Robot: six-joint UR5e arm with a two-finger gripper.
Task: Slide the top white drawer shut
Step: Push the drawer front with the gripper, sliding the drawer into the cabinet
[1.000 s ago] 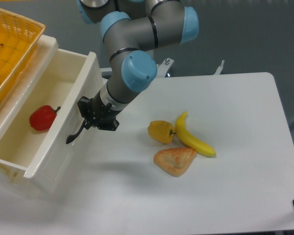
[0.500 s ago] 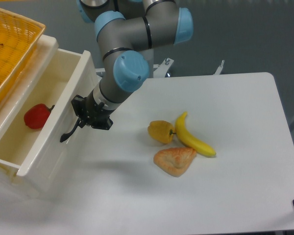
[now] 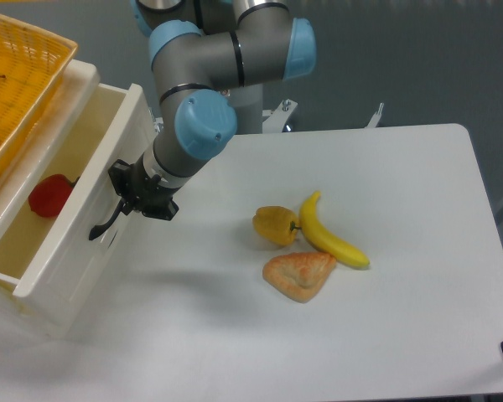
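the top white drawer (image 3: 63, 243) holds a red pepper (image 3: 49, 195) (partly hidden), front facing right toward the counter (image 3: 402, 251); claw (image 3: 127, 201) at its handle, grip state unclear.

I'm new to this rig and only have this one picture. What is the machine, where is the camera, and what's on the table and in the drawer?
One fixed camera looks down at the table from above. The grey arm with blue joint caps is the robot; its black gripper sits at the curved black handle of the top white drawer, which is partly open. I cannot tell if the gripper is clamped on it. A red pepper lies inside. On the table: a yellow pepper, a banana and a pastry. A yellow basket sits on top.
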